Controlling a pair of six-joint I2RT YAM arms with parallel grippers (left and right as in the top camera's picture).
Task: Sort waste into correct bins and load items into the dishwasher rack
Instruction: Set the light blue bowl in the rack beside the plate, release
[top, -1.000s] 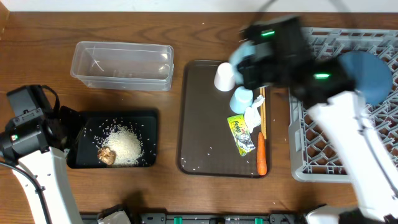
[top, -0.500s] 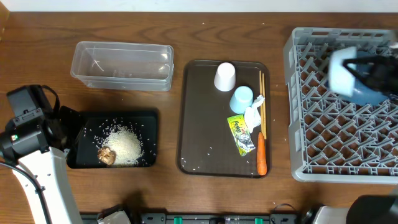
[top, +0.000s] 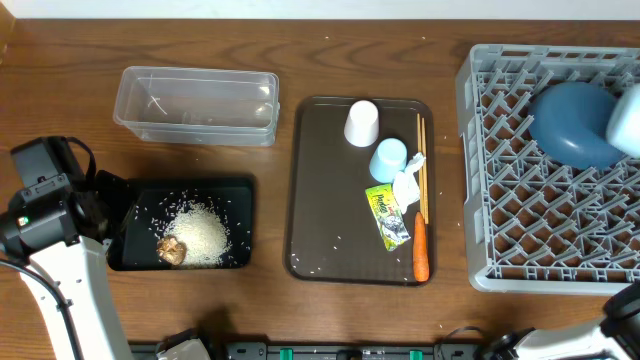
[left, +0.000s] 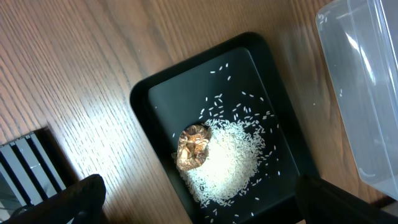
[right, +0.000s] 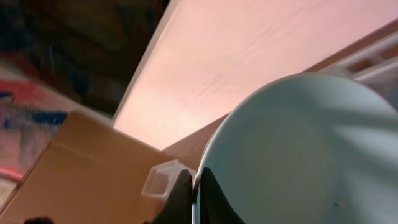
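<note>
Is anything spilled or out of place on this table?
A few stray white rice grains lie on the dark brown serving tray, in the corner nearest the shallow black tray holding the rice pile. Nothing else stands out.

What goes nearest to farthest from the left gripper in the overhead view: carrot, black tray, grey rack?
1. Black tray, right beside the left gripper, on the table's left.
2. Orange carrot, on the brown serving tray, mid-table.
3. Grey dishwasher rack, far right.
</note>
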